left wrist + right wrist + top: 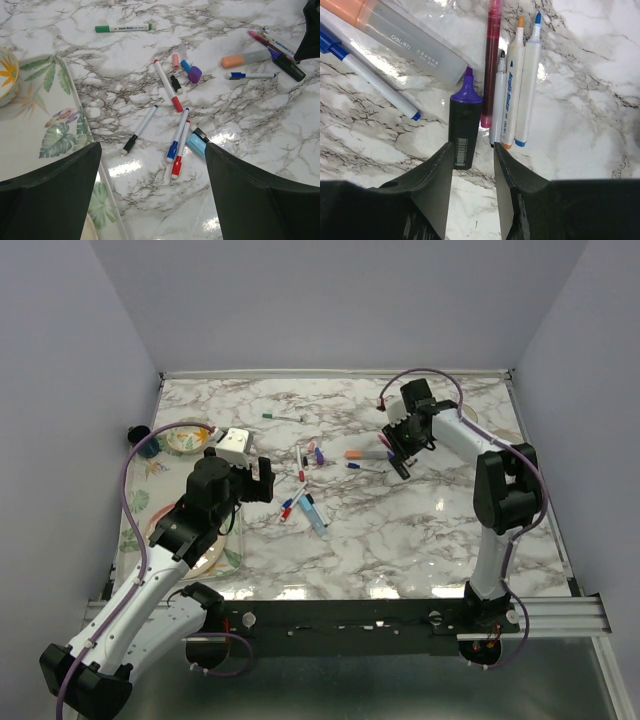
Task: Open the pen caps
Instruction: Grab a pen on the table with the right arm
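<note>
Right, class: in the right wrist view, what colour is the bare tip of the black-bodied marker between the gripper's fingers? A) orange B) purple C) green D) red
B: the black-bodied marker has a purple tip, uncapped, pointing away from the right gripper.

Four loose caps lie on their sides in one cluster. Reference is the stubby purple plastic cap (194, 74). The small blue cap (185, 65) is just beside it, up-left, the pink cap (175, 60) left of that, and the black cap (176, 83) lower-left of purple. Still seated: the red cap (177, 104), below purple, on a thin white pen (164, 77); the green cap (102, 29), well left, on a labelled white pen (127, 28).
</note>
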You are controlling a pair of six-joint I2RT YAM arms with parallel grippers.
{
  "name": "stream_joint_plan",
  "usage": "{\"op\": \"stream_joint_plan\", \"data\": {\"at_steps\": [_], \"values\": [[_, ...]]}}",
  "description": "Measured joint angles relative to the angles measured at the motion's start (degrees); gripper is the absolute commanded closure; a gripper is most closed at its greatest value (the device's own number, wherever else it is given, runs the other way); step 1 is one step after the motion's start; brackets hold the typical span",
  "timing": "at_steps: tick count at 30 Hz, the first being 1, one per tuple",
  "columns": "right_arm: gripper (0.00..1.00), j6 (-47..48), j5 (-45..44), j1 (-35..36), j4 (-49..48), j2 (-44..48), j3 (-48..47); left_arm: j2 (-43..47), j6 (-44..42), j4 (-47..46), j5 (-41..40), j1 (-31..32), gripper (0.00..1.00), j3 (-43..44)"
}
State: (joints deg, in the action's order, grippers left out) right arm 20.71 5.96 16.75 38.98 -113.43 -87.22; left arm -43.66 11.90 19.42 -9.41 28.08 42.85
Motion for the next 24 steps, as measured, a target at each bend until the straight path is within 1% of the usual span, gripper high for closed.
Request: {"op": "stream_joint_plan", "data": {"at_steps": [3, 6, 8, 10, 15, 16, 17, 21, 24], "values": [[0.55, 1.1, 0.1, 0.0, 0.0, 0.8, 0.0, 0.0, 0.0, 0.0, 0.0, 0.0, 0.07, 0.0], [0.55, 5.6, 3.0, 0.0, 0.5, 1.8, -0.1, 0.0, 0.0, 0.0, 0.0, 0.0, 0.07, 0.0], [0.53, 10.0, 5.8, 0.0, 1.0, 2.5, -0.2, 0.0, 0.0, 0.0, 0.0, 0.0, 0.07, 0.0], [0.50, 15.7, 9.0, 0.0, 1.4, 3.4, -0.2, 0.0, -0.1, 0.0, 0.0, 0.0, 0.07, 0.0], [0.47, 36.4, 17.2, 0.0, 2.3, 5.9, 1.2, 0.0, -0.1, 0.0, 0.0, -0.1, 0.07, 0.0], [0.46, 38.7, 17.7, 0.0, 2.4, 5.8, 1.2, 0.0, -0.1, 0.0, 0.0, -0.2, 0.07, 0.0], [0.46, 42.5, 18.2, 0.0, 3.8, 4.9, 0.1, -0.1, -0.1, 0.0, 0.0, -0.3, 0.07, 0.0], [0.43, 48.0, 19.1, 0.0, 6.1, -0.8, -6.0, -0.2, -0.2, 0.0, 0.0, -0.6, 0.07, 0.0], [0.41, 50.6, 20.1, 0.0, 7.0, -4.1, -8.9, -0.3, -0.3, 0.0, 0.0, -0.9, 0.07, 0.0]]}}
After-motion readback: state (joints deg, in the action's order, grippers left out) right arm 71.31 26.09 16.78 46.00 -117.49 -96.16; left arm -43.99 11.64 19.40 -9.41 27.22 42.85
